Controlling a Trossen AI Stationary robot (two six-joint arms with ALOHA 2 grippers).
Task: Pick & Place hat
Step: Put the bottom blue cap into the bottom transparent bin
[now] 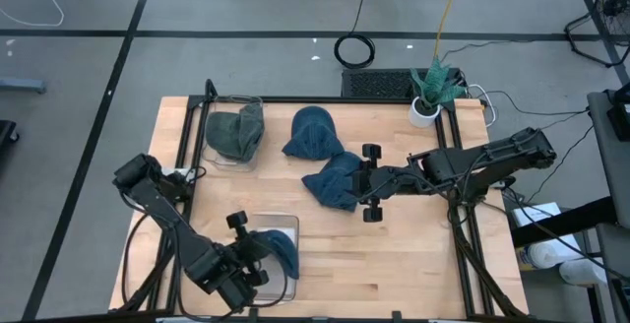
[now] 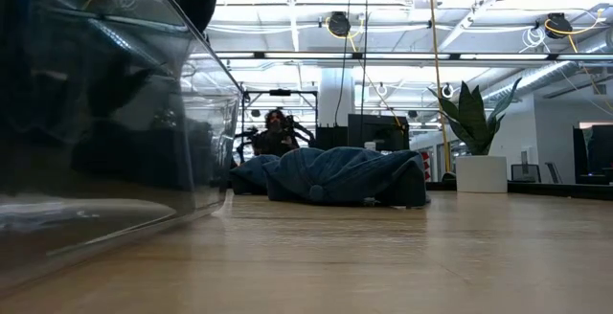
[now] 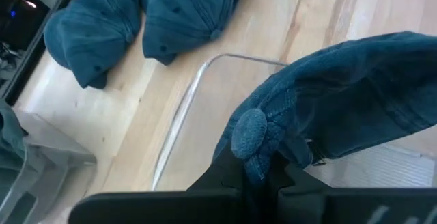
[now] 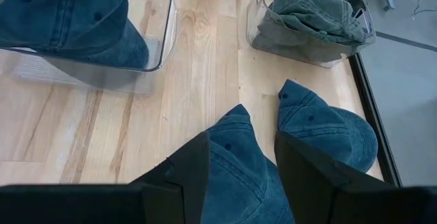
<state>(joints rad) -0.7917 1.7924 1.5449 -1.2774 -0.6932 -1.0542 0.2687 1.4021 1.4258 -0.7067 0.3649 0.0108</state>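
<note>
High view: my left gripper is clamped on a blue hat over the clear bin. Left wrist view: hat crown pinched between my fingers. Right wrist view: my right gripper hovers well above a second hat, nothing between its half-spread fingers.

1. The high view looks straight down on the whole wooden surface from well above.
2. The low view sits at surface height, looking level across it, with a clear bin close by.
3. The left wrist view looks closely past its gripper.
4. The right wrist view faces across the surface; both wrist views share the two blue hats.
</note>
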